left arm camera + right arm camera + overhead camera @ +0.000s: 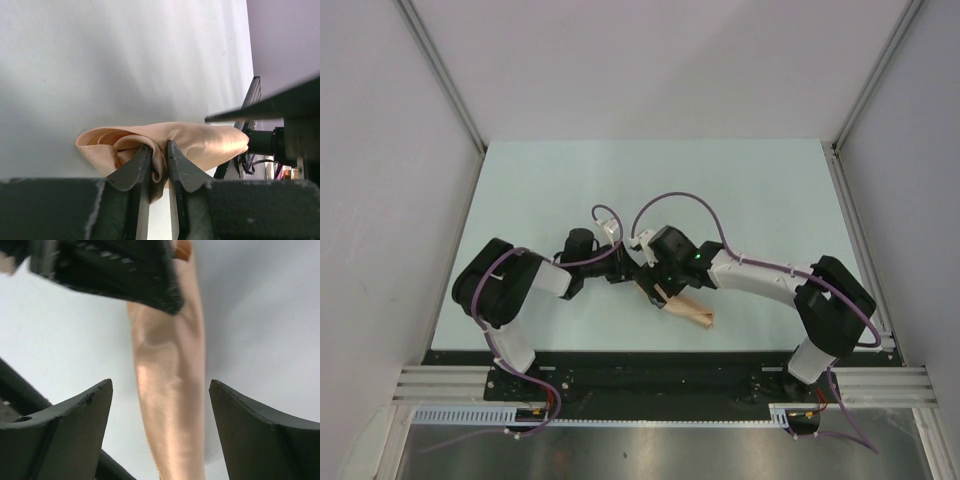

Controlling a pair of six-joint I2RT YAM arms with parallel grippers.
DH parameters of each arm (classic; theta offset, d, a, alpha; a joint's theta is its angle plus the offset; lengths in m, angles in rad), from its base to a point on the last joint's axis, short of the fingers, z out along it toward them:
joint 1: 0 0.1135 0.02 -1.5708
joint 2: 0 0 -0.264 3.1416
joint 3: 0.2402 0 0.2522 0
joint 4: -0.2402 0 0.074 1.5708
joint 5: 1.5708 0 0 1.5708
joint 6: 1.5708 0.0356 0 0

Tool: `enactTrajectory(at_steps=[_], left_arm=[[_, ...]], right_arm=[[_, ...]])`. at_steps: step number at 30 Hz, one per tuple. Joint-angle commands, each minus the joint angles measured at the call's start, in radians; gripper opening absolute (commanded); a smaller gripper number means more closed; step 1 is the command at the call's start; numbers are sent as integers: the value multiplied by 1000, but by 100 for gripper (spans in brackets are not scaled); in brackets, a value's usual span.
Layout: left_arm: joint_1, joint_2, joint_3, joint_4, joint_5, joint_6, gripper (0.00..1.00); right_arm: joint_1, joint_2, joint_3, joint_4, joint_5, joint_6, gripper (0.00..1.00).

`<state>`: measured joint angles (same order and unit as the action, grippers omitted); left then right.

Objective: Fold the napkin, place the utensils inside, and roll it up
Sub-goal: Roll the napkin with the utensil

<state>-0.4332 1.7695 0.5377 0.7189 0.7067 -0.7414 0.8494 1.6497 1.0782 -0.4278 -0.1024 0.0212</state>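
The peach-orange napkin (692, 310) lies rolled into a narrow bundle on the pale table (570, 180), near its front edge. My left gripper (159, 146) is shut on a fold of the napkin (205, 142) at one end of the roll, with cloth pinched between the jaws. My right gripper (161, 383) is open and straddles the napkin (172, 405), its fingers apart from the cloth on both sides. In the top view both grippers (638, 272) (665, 290) meet over the roll's left end. The utensils are hidden; a small darker orange bit (183, 247) shows at the roll's far end, too unclear to name.
The left gripper's dark finger (110, 270) crosses the top of the right wrist view, close over the roll. Purple cables (670, 200) arch above both wrists. A black rail (650, 358) runs along the table's near edge, and grey walls enclose the sides.
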Motion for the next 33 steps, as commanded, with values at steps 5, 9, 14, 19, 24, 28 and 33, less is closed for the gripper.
enactTrajectory(at_steps=[5, 9, 14, 19, 24, 28, 33], left_arm=[[-7, -5, 36, -3, -21, 23, 21], [-7, -7, 38, -6, -21, 27, 22], [-7, -8, 41, -9, -21, 27, 22], [-6, -7, 42, -10, -23, 25, 23], [-4, -21, 42, -16, -27, 31, 28], [10, -50, 31, -30, -30, 37, 47], [60, -93, 7, -29, -29, 30, 64]], right_arm=[[171, 16, -21, 9, 417, -61, 85], [198, 35, -21, 0, 480, -73, 85], [226, 47, -35, 3, 458, -79, 85], [226, 58, -47, 6, 422, -75, 84], [208, 93, -49, -12, 428, -60, 76], [185, 91, -58, -23, 417, -41, 66], [171, 87, -69, -25, 402, -33, 55]])
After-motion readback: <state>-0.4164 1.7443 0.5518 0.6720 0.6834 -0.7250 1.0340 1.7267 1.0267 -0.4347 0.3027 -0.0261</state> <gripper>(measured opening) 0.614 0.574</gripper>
